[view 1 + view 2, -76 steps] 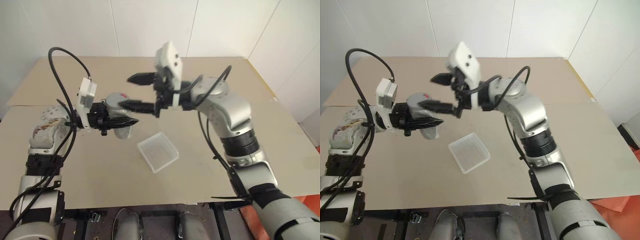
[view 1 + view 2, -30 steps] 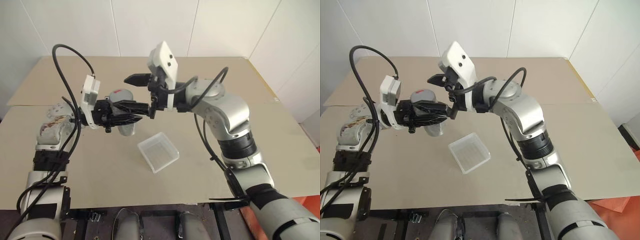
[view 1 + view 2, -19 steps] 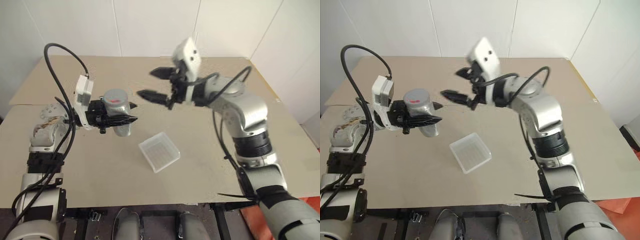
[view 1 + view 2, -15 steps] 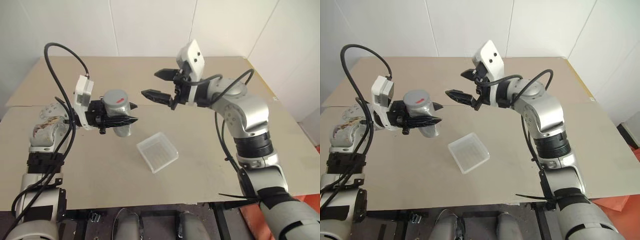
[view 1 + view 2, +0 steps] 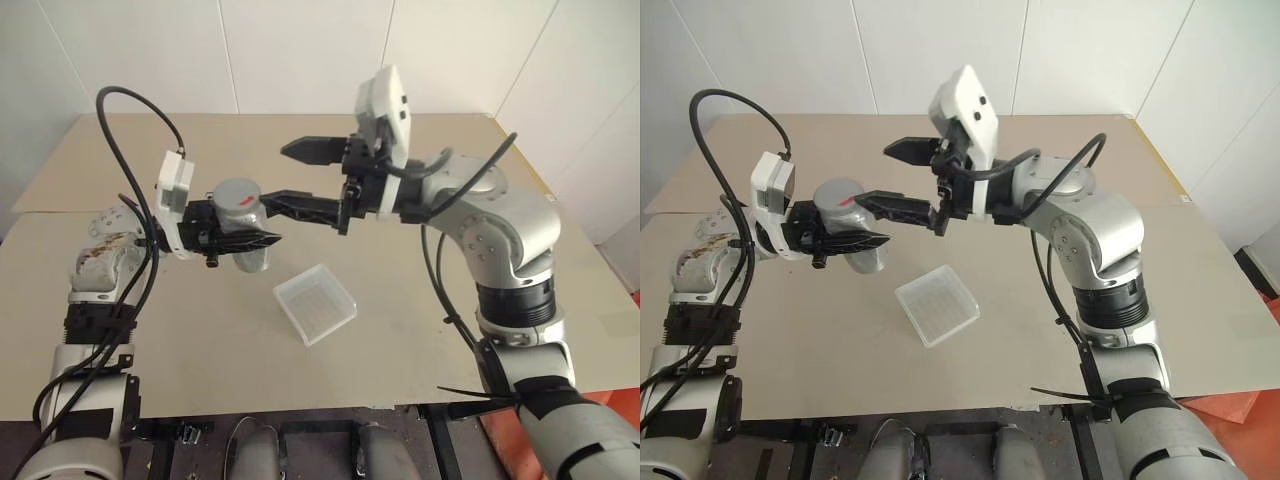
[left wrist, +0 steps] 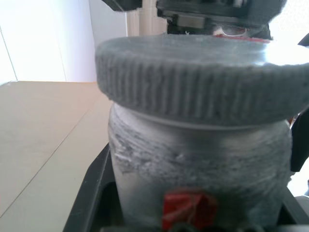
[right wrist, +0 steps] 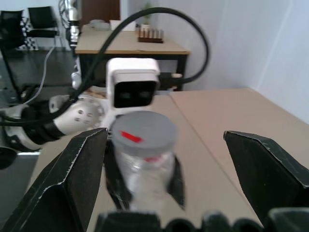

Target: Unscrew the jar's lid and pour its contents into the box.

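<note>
The left hand (image 5: 250, 238) is clamped tight around the body of the jar (image 5: 245, 245) and holds it upright, well above the tabletop (image 5: 420, 300), with the lid (image 5: 236, 194) on top and free of the fingers. In the left wrist view the grip sits on the lower body, below the lid's ribbed edge, so the whole rim is open to be taken.

The right hand (image 5: 300, 178) has its two black fingers spread wide and has hold of nothing. It points level toward the jar from the opposite side. One finger reaches just past the lid's near edge at about lid height; the other stands level with it, further back. In the right wrist view the lid lies straight ahead, between the two spread fingers but still some way out from the palm.

The jar's long axis stands vertical, crossing the level line the right hand points along, so the fingers would meet the lid's rim from its sides. The lid looks still seated, but unscrewing has begun.

The box (image 5: 316, 304) rests on the tabletop below the two hands, toward the right hand's side of the jar, and looks empty
</note>
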Robot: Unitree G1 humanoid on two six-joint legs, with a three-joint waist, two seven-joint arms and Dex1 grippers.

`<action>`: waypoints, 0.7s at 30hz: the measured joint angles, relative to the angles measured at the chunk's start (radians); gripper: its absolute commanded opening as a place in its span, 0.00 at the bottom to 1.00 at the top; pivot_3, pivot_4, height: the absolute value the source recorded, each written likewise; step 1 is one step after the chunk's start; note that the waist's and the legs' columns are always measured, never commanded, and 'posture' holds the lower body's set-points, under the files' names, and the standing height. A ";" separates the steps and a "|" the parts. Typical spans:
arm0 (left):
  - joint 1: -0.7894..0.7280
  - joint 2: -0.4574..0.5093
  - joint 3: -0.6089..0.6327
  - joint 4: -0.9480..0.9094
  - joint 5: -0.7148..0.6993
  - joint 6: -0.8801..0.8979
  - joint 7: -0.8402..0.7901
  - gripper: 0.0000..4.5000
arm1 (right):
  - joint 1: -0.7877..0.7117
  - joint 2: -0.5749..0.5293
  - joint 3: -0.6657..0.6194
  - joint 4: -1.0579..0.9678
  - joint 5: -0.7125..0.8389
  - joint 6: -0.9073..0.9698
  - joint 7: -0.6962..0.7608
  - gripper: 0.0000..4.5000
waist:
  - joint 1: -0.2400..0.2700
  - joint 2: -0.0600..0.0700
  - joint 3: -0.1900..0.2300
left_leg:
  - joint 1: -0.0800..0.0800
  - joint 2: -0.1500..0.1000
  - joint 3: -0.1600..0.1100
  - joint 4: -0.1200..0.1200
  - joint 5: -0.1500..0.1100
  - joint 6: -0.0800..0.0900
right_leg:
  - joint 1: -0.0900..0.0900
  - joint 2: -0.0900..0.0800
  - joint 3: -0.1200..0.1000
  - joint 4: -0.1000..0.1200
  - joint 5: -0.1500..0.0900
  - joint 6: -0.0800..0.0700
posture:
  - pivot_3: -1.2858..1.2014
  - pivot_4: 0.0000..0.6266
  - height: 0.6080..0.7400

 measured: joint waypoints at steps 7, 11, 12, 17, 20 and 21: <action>-0.005 -0.005 -0.006 0.001 0.006 -0.002 -0.004 0.43 | -0.039 0.050 0.088 0.043 -0.065 0.016 -0.053 0.99 | 0.001 0.000 0.000 | 0.000 0.000 0.000 0.000 0.000 0.000 | 0.000 0.000 0.000 0.000 0.000 0.000 | 0.52 0.24 1.00; -0.005 -0.005 -0.006 0.001 0.006 -0.002 -0.004 0.43 | -0.044 0.063 0.093 0.063 -0.084 0.016 -0.059 0.99 | 0.002 0.000 0.000 | 0.000 0.000 0.000 0.000 0.000 0.000 | 0.000 0.000 0.000 0.000 0.000 0.000 | 0.52 0.24 1.00; -0.005 -0.005 -0.006 0.001 0.006 -0.002 -0.004 0.43 | -0.045 0.065 0.093 0.067 -0.086 0.016 -0.059 0.99 | 0.002 0.000 0.000 | 0.000 0.000 0.000 0.000 0.000 0.000 | 0.000 0.000 0.000 0.001 0.000 0.000 | 0.52 0.24 1.00; -0.005 -0.005 -0.006 0.001 0.006 -0.001 -0.003 0.43 | -0.055 0.077 0.094 0.079 -0.089 0.016 -0.051 0.96 | 0.001 0.000 0.000 | 0.000 0.000 0.000 0.000 0.000 0.000 | 0.000 0.000 0.000 0.000 0.000 0.000 | 0.52 0.24 1.00; -0.004 -0.005 -0.006 0.000 0.006 -0.001 -0.002 0.43 | -0.061 0.078 0.093 0.080 -0.085 0.018 -0.038 0.80 | 0.001 0.000 0.000 | 0.000 0.000 0.000 0.000 0.000 0.000 | 0.000 0.000 0.000 0.000 0.000 0.000 | 0.52 0.24 1.00; -0.004 -0.005 -0.006 0.000 0.006 -0.001 -0.001 0.43 | -0.062 0.080 0.093 0.080 -0.080 0.019 -0.035 0.73 | 0.001 0.000 0.000 | 0.000 0.000 0.000 0.000 0.000 0.000 | 0.000 0.000 0.000 0.001 0.000 0.000 | 0.52 0.24 1.00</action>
